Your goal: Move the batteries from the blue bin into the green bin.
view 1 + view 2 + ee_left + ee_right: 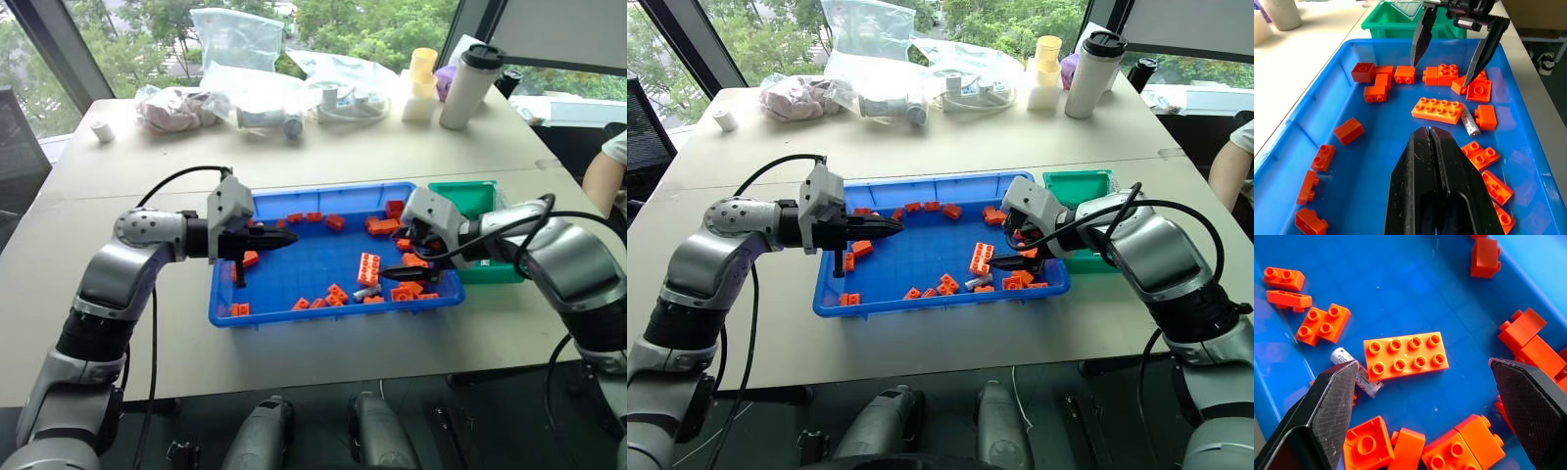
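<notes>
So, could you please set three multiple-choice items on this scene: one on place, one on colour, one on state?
1. Where does the battery lie?
A. in the green bin
B. in the blue bin, beside the long orange brick
C. on the bare table

2. What colour are the toy bricks?
A. yellow
B. white
C. orange

3. How do the right gripper's fingers stand?
A. spread wide
B. shut together
C. clamped on a brick

Answers: B, it rests on the blue bin floor against the long orange brick; C, every brick is orange; A, the right gripper has a wide gap between its tips.
</notes>
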### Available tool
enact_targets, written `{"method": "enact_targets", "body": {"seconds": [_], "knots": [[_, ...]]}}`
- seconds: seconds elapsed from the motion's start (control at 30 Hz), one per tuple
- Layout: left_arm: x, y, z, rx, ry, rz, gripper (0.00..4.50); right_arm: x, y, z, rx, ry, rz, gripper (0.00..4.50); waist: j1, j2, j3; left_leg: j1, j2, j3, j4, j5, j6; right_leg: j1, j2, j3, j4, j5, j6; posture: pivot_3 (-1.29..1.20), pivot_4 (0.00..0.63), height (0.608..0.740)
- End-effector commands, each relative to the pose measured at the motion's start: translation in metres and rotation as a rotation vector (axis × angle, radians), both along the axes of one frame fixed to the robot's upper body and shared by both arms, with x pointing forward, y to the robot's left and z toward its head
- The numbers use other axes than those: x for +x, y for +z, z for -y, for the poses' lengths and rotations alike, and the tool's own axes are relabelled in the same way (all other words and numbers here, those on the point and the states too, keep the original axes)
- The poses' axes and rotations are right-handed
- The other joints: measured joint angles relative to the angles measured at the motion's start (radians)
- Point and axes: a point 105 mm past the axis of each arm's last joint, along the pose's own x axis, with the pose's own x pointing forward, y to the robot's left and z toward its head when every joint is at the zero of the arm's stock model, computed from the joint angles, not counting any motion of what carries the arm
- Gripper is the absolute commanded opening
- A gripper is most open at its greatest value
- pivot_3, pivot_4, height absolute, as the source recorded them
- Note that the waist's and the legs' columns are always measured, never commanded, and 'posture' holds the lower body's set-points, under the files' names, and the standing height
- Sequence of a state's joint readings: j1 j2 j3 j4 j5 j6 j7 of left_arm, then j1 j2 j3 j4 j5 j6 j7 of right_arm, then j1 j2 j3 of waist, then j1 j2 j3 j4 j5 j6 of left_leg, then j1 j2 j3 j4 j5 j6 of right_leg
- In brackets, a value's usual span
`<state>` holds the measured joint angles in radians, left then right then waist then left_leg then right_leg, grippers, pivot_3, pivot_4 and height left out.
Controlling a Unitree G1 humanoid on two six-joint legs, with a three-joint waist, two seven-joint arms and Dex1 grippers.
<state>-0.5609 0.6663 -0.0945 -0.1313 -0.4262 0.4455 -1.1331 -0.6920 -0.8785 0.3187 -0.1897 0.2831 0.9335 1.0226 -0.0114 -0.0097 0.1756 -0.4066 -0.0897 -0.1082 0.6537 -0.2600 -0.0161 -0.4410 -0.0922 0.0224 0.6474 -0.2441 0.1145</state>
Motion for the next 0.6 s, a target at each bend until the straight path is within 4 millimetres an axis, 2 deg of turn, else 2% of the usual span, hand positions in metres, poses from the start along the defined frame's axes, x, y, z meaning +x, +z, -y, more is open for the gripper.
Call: {"method": "enact_targets", "body": {"seconds": [0.03,0.2,0.4,0.6], "knots": [[-0.005,0.012,-0.002,-0.008,0.006,0.056,0.00,0.007,0.002,-0.005,-0.022,0.031,0.022,4.43,0.000,0.000,0.000,0.000,0.000,0.000,0.000,0.000,0.000,0.000,0.000,0.000,0.000,0.000,0.000,0.00,0.150,0.740],[-0.007,0.012,-0.004,-0.009,0.018,0.053,0.00,0.010,-0.011,-0.013,-0.040,0.067,-0.006,4.43,-0.001,0.000,0.000,0.000,0.000,0.000,0.000,0.000,-0.001,0.000,0.000,0.000,0.000,0.000,0.000,0.00,0.150,0.740],[-0.009,0.011,-0.005,-0.009,0.025,0.049,0.00,0.020,-0.014,-0.017,-0.038,0.056,-0.021,4.43,-0.001,0.000,0.000,0.000,0.000,0.000,0.000,0.000,-0.001,0.000,0.000,0.000,0.000,0.000,0.000,0.00,0.150,0.740],[-0.010,0.011,-0.005,-0.009,0.027,0.045,0.00,0.020,-0.023,-0.020,-0.063,0.067,-0.045,4.43,-0.001,0.000,0.000,0.000,0.000,0.000,0.000,0.000,-0.001,0.000,0.000,0.000,0.000,0.000,0.000,0.00,0.150,0.740]]}}
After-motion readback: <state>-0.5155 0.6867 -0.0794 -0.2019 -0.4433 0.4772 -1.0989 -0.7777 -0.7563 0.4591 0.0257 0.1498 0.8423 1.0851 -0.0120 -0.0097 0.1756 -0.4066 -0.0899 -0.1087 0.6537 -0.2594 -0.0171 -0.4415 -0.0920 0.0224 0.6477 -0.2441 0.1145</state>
